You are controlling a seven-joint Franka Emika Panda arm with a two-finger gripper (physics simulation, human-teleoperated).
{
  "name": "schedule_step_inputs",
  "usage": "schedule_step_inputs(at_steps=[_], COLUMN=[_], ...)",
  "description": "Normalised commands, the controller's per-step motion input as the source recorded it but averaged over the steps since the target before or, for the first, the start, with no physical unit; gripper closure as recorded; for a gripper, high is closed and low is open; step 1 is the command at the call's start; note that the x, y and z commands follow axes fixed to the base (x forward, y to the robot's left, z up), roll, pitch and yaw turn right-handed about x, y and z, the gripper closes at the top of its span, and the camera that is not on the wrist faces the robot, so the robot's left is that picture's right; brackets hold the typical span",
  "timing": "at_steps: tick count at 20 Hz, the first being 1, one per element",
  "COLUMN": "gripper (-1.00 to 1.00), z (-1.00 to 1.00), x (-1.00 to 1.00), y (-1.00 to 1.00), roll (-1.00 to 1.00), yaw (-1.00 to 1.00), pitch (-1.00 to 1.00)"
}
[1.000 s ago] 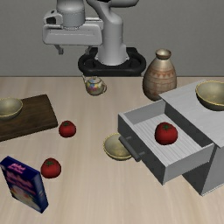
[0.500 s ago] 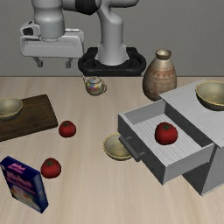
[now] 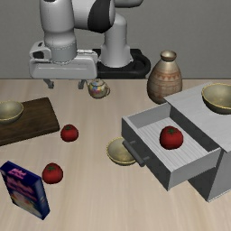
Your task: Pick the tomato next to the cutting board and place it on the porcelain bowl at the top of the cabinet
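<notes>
A red tomato (image 3: 69, 133) lies on the table just right of the dark wooden cutting board (image 3: 32, 122). The tan porcelain bowl (image 3: 218, 97) sits on top of the grey cabinet (image 3: 203, 122) at the exterior view's right. My gripper (image 3: 65, 83) hangs open and empty above the table's far side, well above and behind that tomato, with its fingers pointing down. A second tomato (image 3: 52, 171) lies nearer the front left, and a third tomato (image 3: 171, 137) rests in the cabinet's open drawer (image 3: 185, 158).
A small bowl (image 3: 9, 111) sits on the cutting board. A little teapot (image 3: 97, 87) stands just right of the gripper, with a brown vase (image 3: 167, 77) behind the cabinet. A shallow dish (image 3: 120, 151) lies by the drawer handle. A blue box (image 3: 24, 189) is at the front left.
The gripper swung towards the exterior view's left, then came lower and slightly back right, closer to the table. The tomatoes, bowls and drawer have not moved.
</notes>
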Motion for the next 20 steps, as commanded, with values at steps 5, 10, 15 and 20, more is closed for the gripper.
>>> schedule_step_inputs(at_steps=[5, 10, 15, 20], gripper=[-1.0, -1.0, -1.0, 1.0], z=[-1.0, -1.0, -0.8, -0.4], x=[0.0, 0.0, 0.0, -0.2], y=[0.0, 0.0, -0.2, 0.0], roll=[0.0, 0.0, 0.0, 0.0], yaw=[0.0, 0.0, 0.0, 0.0], pitch=[0.0, 0.0, 0.0, 0.0])
